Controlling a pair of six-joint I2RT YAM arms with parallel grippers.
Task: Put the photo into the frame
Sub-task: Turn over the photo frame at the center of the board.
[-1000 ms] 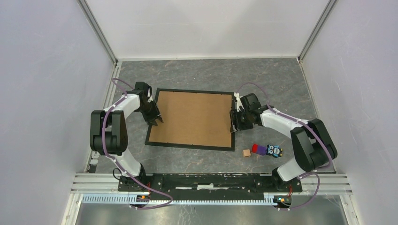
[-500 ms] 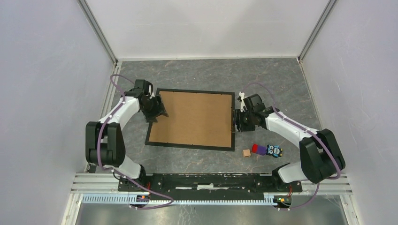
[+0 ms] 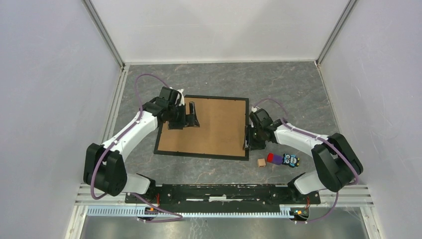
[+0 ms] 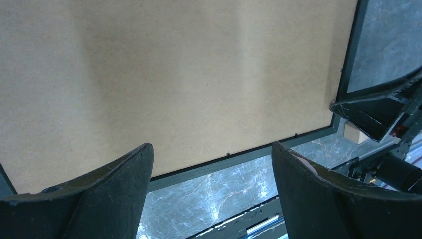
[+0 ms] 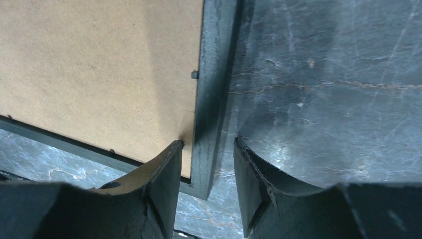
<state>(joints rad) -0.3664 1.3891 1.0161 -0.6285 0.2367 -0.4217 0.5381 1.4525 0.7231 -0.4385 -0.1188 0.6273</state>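
The black frame (image 3: 199, 155) lies flat in the middle of the table, filled by a brown backing board (image 3: 219, 129). The photo is hidden. My left gripper (image 3: 192, 118) hovers over the board's left half. In the left wrist view this gripper (image 4: 211, 149) is open wide with nothing between its fingers, and past them runs the frame's near bar (image 4: 239, 158). My right gripper (image 3: 247, 141) is at the near end of the frame's right side. In the right wrist view it (image 5: 207, 143) is open and straddles the right bar (image 5: 214, 74), one finger on the board, the other outside with a gap.
A small wooden cube (image 3: 261, 162), a red and purple block (image 3: 272, 158) and a small owl-like toy (image 3: 290, 160) lie just right of the frame's near right corner. White walls close the table in on three sides. A metal rail (image 3: 214, 191) runs along the near edge.
My left arm swung right from the frame's left edge to above the board, and its jaws opened wide. My right gripper slid nearer along the right bar and its jaws narrowed.
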